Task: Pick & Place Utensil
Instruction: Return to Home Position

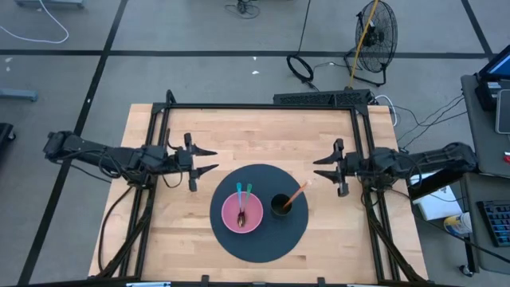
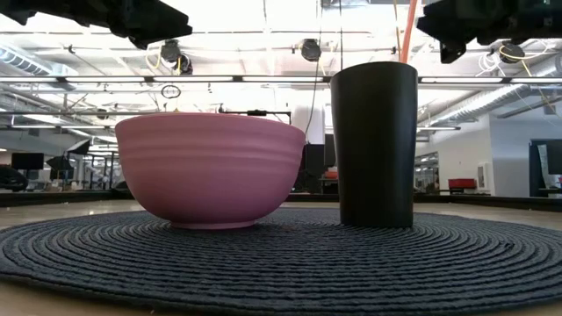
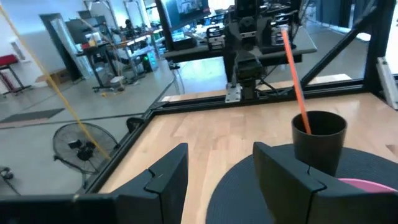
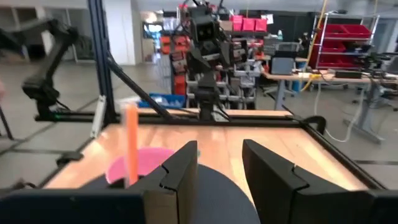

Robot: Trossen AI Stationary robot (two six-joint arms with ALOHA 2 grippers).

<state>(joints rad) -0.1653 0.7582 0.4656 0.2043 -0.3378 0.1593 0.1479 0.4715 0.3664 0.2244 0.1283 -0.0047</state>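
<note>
While the straw (image 1: 298,193) sits in the cup (image 1: 276,210), left pincer (image 1: 213,159) and right pincer (image 1: 315,169) gape empty.

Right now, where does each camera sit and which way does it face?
High view: overhead, straight down on the wooden table; left gripper and right gripper open.
Low view: tabletop height, level across the round dark woven mat to the pink ribbed bowl and tall black cup; arms above.
Left wrist view: faces the right arm past own fingers.
Right wrist view: faces the left arm past own fingers.
Both wrist views share the orange straw.
</note>
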